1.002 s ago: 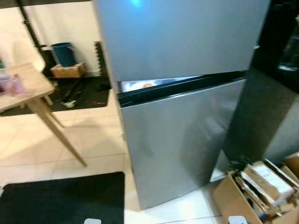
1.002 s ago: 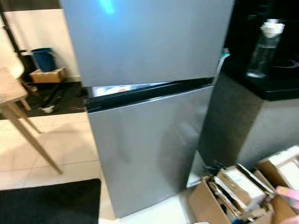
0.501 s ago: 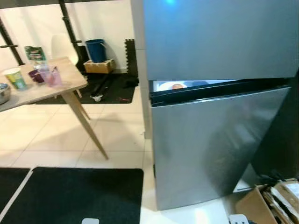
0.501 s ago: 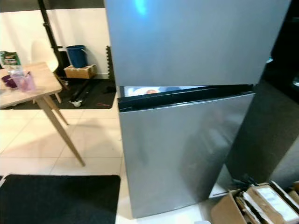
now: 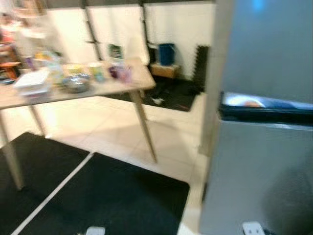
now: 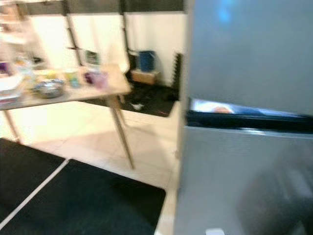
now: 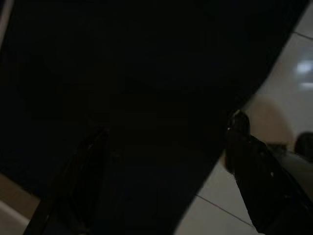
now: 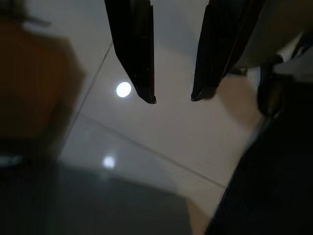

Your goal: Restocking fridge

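Standing on the right side of the head views is the fridge (image 6: 244, 98), big and silver, with the bottom door slightly open. A dark gap (image 6: 244, 120) runs across it between the top door and the bottom door. Left of the fridge is a black mat (image 5: 98, 196) on the pale tile floor, and farther left is a wooden table (image 5: 73, 88) with cups and a bowl (image 5: 76, 84) on it. The picture is blurry, so the small things on the table are hard to tell apart.

The fridge door looks heavy, stiff and smooth, so fingers could slip on its flat face. I think the best place to grab is the edge at the dark gap, on the side of the fridge near the table, though I cannot see which side has the hinge. A slow, steady pull should work.

The right gripper (image 8: 173, 100) hangs over the floor with its fingers apart and nothing in them. The left gripper (image 7: 161, 171) hangs over the mat, fingers spread wide and empty too.
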{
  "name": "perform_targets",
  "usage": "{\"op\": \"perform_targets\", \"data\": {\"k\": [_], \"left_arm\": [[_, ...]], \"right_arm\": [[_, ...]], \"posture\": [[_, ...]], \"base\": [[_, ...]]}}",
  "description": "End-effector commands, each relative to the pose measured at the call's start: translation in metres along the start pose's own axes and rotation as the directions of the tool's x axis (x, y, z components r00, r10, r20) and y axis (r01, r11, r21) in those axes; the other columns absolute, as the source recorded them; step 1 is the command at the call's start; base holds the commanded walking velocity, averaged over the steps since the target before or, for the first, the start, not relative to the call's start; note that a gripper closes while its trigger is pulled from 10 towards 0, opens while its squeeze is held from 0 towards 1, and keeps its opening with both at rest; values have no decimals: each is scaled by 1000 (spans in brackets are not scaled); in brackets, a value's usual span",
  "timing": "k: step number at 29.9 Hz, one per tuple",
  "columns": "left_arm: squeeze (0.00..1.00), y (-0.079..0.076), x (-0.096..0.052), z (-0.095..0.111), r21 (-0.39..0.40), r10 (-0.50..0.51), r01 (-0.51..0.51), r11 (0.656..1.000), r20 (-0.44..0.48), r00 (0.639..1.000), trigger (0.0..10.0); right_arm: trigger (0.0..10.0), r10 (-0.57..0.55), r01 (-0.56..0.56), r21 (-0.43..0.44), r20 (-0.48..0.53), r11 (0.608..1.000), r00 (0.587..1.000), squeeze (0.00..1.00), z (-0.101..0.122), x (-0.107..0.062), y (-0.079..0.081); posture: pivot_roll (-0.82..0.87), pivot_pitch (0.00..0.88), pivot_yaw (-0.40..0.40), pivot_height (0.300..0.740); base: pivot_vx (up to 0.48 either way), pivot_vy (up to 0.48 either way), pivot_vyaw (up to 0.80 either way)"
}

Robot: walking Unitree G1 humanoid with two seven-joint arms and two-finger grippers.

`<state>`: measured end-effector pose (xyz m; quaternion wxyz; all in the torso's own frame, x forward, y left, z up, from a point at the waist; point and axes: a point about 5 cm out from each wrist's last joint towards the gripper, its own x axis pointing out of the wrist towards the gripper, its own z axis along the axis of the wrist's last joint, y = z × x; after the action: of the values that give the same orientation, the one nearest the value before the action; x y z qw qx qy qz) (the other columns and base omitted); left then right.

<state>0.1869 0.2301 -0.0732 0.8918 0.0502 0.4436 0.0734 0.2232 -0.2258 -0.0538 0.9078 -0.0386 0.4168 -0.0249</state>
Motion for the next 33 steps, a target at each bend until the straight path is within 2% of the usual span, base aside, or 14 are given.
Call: {"op": "perform_targets", "data": {"k": [1,6,18,33], "left_arm": [[0,-1,0,2,11,-7,7,1000,6,1000,10000],[0,-1,1,5,36,-10,10,999,9,1000,10000],[0,0,2,10,31,-16,16,999,14,1000,10000],[0,-2,3,14,-35,-24,24,999,14,1000,10000]], "right_arm": [[10000,-36,38,41,-49,998,998,0,-14,-2,-4],[10000,-47,49,38,-52,998,998,0,-14,-2,-6],[10000,-53,55,45,-55,997,997,0,-14,-2,-5],[10000,-52,55,47,-57,997,997,0,-12,-2,-4]], "posture": [[-66,130,6,740],[-67,136,5,740],[-70,134,13,740],[-70,128,14,740]], "base": [[0,0,0],[0,0,0],[0,0,0],[0,0,0]]}}
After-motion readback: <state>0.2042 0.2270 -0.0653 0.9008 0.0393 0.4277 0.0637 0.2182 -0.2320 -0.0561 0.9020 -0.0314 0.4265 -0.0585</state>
